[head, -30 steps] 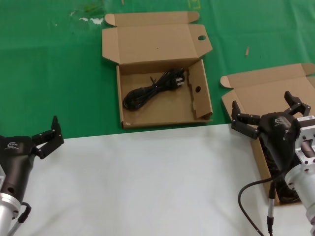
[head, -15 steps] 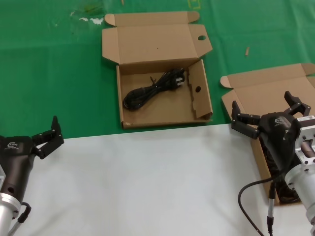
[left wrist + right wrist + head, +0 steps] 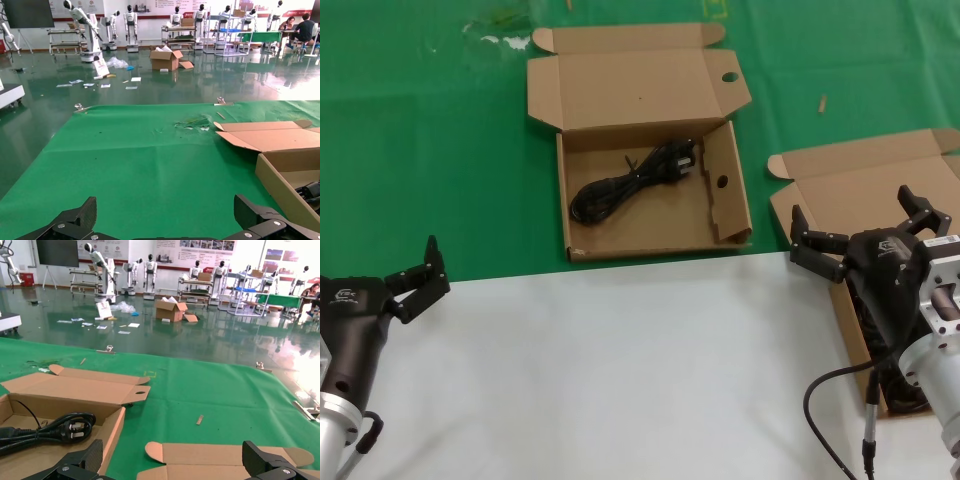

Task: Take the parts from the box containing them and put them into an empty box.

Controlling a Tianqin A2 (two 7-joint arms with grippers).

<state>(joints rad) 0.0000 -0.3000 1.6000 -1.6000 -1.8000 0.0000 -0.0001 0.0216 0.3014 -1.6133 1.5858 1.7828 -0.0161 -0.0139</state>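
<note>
Grippers both splayed wide, holding nothing: right gripper (image 3: 865,232) over its box (image 3: 820,180), left gripper (image 3: 418,275) at the white sheet's edge.

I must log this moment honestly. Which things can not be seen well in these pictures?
- Inside of the right box: head view, covered by the right gripper and its arm; remaining cords cannot be counted.
- Same box: cut by the head view's right edge.
- Cord in the middle box: left wrist view shows only its tip.

A robotics lab hall: humanoid robots (image 3: 131,22) line the far wall beyond a glossy green floor (image 3: 150,80), metal racks (image 3: 200,290) and wall posters (image 3: 220,245).
</note>
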